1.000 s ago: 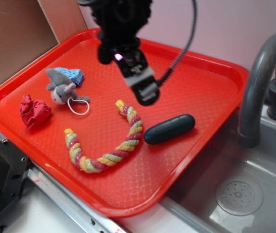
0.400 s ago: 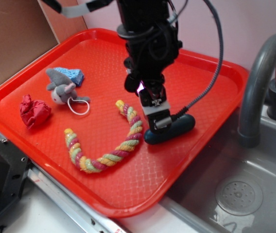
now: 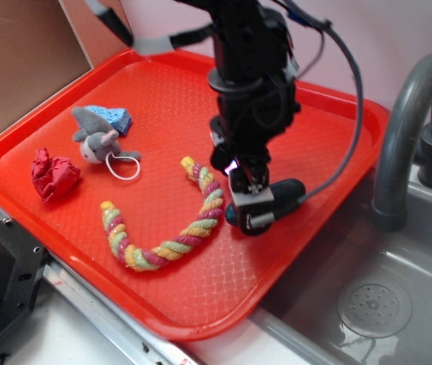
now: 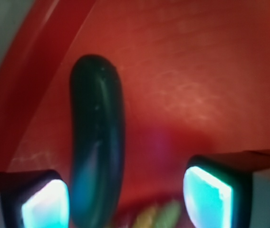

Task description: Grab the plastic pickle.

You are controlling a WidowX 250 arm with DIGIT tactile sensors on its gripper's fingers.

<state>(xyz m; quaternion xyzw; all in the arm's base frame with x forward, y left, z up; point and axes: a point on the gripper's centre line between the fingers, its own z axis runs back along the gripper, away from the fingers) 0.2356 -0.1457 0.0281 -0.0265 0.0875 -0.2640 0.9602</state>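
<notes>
The plastic pickle (image 3: 285, 194) is a glossy dark green cylinder lying on the red tray (image 3: 163, 106) near its right rim. My gripper (image 3: 250, 207) has come down over the pickle's left end and hides that part in the exterior view. Seen from the wrist, the pickle (image 4: 97, 142) runs lengthwise between the two lit fingers, close against the left fingertip (image 4: 44, 202), with a wide gap to the right one. My gripper (image 4: 125, 197) is open and has nothing clamped.
A multicoloured rope toy (image 3: 193, 232) curves just left of the pickle, and its end shows low between the fingers (image 4: 159, 216). A grey plush toy (image 3: 94, 141), a blue sponge (image 3: 113, 118) and a red crumpled piece (image 3: 52, 173) lie at the tray's left. A faucet (image 3: 406, 129) and a sink (image 3: 376, 304) stand to the right.
The arm has come almost straight down to the pickle. Its open fingers now sit lower, around the pickle's left end. The pickle has not moved.
</notes>
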